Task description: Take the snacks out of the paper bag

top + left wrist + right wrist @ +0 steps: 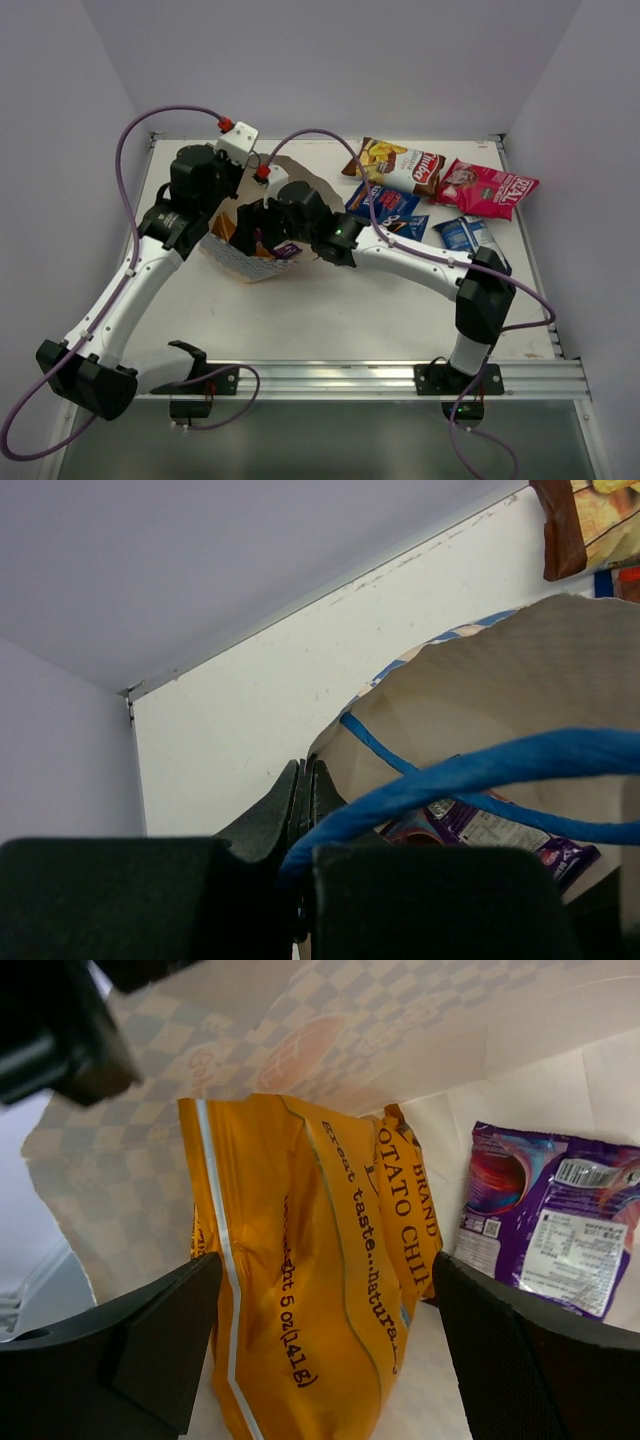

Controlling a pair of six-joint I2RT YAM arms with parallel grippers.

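Left gripper (305, 805) pinched closed on paper bag (500, 680) rim. Right gripper (322, 1290) wide open inside bag, straddling orange packet (290, 1260), nothing gripped. Purple packet (550, 1220) at its 3 o'clock.

A: What is lying beneath it all?

B: A flat white tabletop (330, 320) is filling the middle of the overhead view. In the left wrist view, faint scuffs are showing along its far edge.

A: And what is standing around it?

B: A pale lavender-grey back wall (330, 60) is running across the top of the frame. A matching left wall (50, 120) is slanting down the left side, and a matching right wall (600, 150) is slanting down the right.

A: And lower down?

B: A ribbed silver aluminium rail (340, 378) is running across the lower part of the frame, along the tabletop's near edge. Below it, a dull grey panel (330, 440) is filling the bottom strip.
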